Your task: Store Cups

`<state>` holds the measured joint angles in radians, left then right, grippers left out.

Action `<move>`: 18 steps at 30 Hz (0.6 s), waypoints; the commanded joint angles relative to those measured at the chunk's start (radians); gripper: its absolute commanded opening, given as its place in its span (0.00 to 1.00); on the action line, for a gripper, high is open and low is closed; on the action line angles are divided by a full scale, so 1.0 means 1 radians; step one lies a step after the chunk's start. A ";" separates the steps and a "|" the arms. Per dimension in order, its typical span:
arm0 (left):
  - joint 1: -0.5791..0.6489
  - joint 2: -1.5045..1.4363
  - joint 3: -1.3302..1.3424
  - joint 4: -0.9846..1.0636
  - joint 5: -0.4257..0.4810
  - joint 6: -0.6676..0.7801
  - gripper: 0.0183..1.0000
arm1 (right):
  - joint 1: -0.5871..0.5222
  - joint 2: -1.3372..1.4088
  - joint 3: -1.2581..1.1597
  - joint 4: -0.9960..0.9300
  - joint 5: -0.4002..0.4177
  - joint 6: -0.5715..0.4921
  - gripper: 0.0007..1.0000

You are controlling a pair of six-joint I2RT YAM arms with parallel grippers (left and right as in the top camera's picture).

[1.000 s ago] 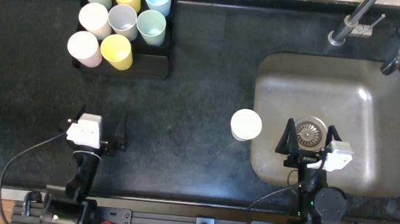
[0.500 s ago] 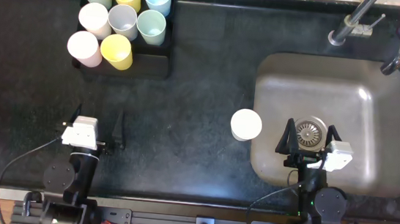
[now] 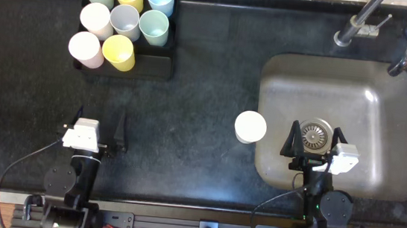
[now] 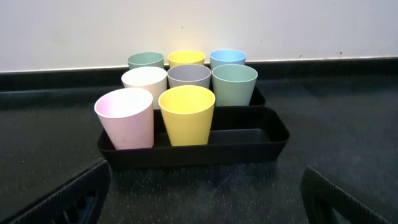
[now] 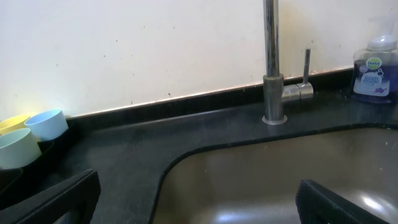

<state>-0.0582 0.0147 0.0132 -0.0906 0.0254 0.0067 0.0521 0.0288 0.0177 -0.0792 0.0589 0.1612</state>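
Cup (image 3: pixel 250 127), the white loose one, sits on the worktop (image 3: pixel 185 153) right beside the sink (image 3: pixel 385 94), well apart from the tray (image 3: pixel 156 66), and with left claw (image 3: pixel 101 118) and right claw (image 3: pixel 315 134) both open and empty, a sloppy nudge could knock it into that sink.

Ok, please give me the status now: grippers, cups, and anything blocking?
Left gripper open, empty. Right gripper open, empty, over sink. White cup on counter beside sink; tray has one free slot. Nothing between cup and tray.
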 commanded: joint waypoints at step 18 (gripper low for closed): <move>0.004 -0.012 0.005 -0.013 -0.011 -0.008 1.00 | -0.004 0.077 0.185 -0.162 -0.011 0.015 1.00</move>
<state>-0.0582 0.0147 0.0132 -0.0906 0.0254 0.0063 0.0521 0.0422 0.0494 -0.1783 0.0593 0.1612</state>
